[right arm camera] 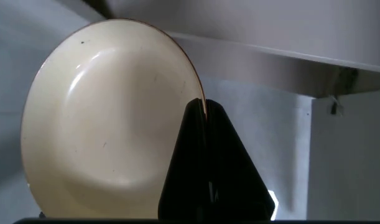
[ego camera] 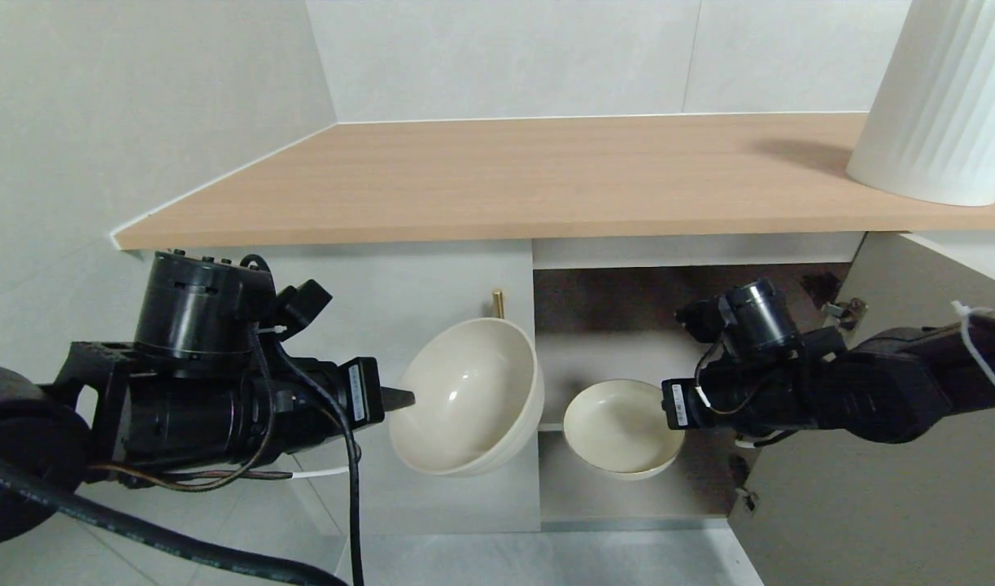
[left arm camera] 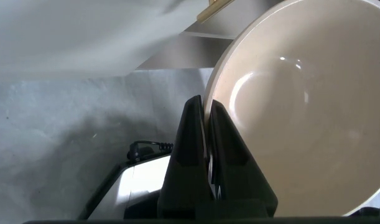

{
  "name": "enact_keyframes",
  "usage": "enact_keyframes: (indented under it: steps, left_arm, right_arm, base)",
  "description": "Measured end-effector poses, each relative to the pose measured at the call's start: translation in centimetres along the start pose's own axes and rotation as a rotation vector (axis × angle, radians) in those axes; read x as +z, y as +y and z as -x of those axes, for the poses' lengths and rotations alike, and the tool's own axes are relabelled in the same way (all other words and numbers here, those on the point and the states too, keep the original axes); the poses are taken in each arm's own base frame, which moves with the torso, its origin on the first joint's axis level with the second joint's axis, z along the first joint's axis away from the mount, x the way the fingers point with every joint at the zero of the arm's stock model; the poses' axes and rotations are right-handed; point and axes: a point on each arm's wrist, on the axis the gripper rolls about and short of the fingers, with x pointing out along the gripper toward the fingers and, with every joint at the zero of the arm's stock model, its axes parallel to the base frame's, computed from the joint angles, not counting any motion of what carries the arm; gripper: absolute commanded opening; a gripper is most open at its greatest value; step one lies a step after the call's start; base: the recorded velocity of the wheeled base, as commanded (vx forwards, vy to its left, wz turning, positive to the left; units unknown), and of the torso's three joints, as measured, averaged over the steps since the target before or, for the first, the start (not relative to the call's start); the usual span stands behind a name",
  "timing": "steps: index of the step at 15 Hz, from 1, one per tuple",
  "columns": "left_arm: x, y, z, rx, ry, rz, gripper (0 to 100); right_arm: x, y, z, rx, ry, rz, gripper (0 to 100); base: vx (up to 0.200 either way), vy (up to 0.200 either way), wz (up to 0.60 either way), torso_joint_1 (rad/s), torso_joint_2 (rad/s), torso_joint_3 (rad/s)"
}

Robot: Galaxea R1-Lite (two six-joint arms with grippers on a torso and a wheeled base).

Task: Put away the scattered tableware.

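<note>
My left gripper (ego camera: 406, 398) is shut on the rim of a large cream bowl (ego camera: 469, 396), held on its side in front of the closed white cabinet door (ego camera: 383, 293). The left wrist view shows the fingers (left arm camera: 191, 127) pinching that large cream bowl (left arm camera: 301, 106) at its edge. My right gripper (ego camera: 678, 404) is shut on the rim of a smaller cream bowl (ego camera: 619, 426), held tilted at the mouth of the open cabinet (ego camera: 619, 301). In the right wrist view the smaller cream bowl (right arm camera: 109, 118) sits clamped at its rim by the right gripper (right arm camera: 204, 107).
A wooden countertop (ego camera: 505, 179) runs above the cabinet, with a white ribbed container (ego camera: 944, 98) at its right end. The cabinet's right door (ego camera: 888, 456) stands swung open with hinges (ego camera: 843, 311) visible. A brass knob (ego camera: 498, 303) sticks out of the closed door above the large bowl.
</note>
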Motion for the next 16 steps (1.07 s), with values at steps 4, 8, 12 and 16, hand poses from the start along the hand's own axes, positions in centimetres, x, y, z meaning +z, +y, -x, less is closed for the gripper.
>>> enact_keyframes:
  steps: [4, 8, 12, 16]
  left_arm:
    - [-0.3, 0.0, -0.6, 0.005, 0.021, -0.004, 0]
    - [-0.5, 0.1, -0.9, 0.011, 0.032, -0.002, 0]
    - [-0.7, 0.0, -1.2, 0.012, 0.044, -0.005, 0]
    - [-0.8, 0.1, -1.4, 0.016, 0.052, -0.004, 0]
  right_arm:
    - [0.0, -0.3, -4.8, -0.065, -0.081, -0.099, 0]
    - [-0.1, -1.9, -8.7, -0.124, -0.073, -0.19, 0]
    - [0.5, -3.6, -11.9, -0.218, -0.111, -0.287, 0]
    - [0.8, -4.7, -14.0, -0.292, -0.143, -0.316, 0]
  base:
    - [0.0, 0.0, 0.0, 0.0, 0.0, 0.0]
    - [0.0, 0.0, 0.0, 0.0, 0.0, 0.0]
    - [0.0, 0.0, 0.0, 0.0, 0.0, 0.0]
    - [0.0, 0.0, 0.0, 0.0, 0.0, 0.0]
